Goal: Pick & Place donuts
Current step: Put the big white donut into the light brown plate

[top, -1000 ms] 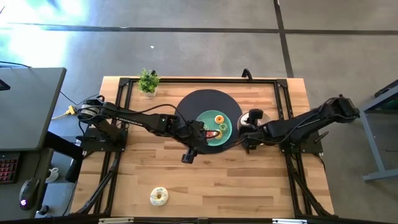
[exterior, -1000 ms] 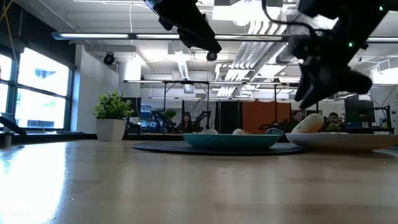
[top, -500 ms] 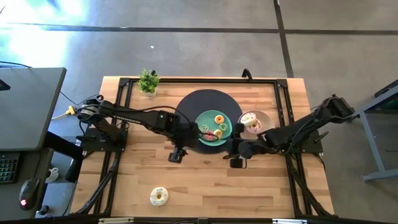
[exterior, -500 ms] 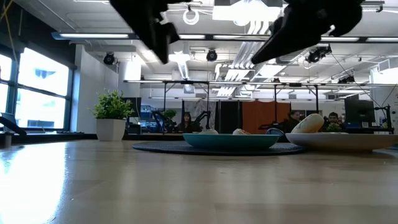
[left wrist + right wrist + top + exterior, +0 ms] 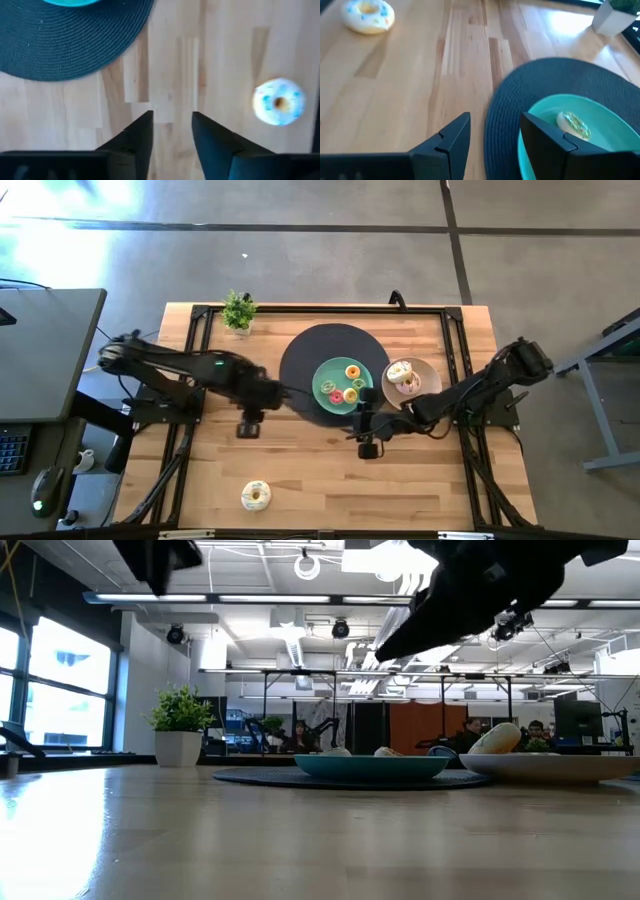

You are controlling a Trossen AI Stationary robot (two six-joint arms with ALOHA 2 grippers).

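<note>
A cream donut with blue sprinkles point(image 5: 256, 496) lies flat on the wood near the table's front edge; it also shows in the left wrist view point(image 5: 278, 101) and the right wrist view point(image 5: 368, 15). Several small donuts point(image 5: 347, 384) lie on the teal plate point(image 5: 328, 370), one of them yellow-green point(image 5: 574, 125). Another donut point(image 5: 403, 374) lies in the tan bowl point(image 5: 425, 370). My left gripper point(image 5: 250, 425) is open and empty above bare wood, left of the dark mat. My right gripper point(image 5: 367, 445) is open and empty above the mat's front edge.
The round dark woven mat point(image 5: 310, 345) lies under the plate. A small potted plant point(image 5: 238, 310) stands at the far left. Black frame rails point(image 5: 190, 430) run along the table's left and right sides. Bare wood lies between the mat and the front donut.
My left gripper has drawn back from the teal plate toward the table's left edge. My right gripper has left the tan bowl and gone toward the left and near edges, past the plate's front. A donut now shows in the bowl, which the gripper covered before.
</note>
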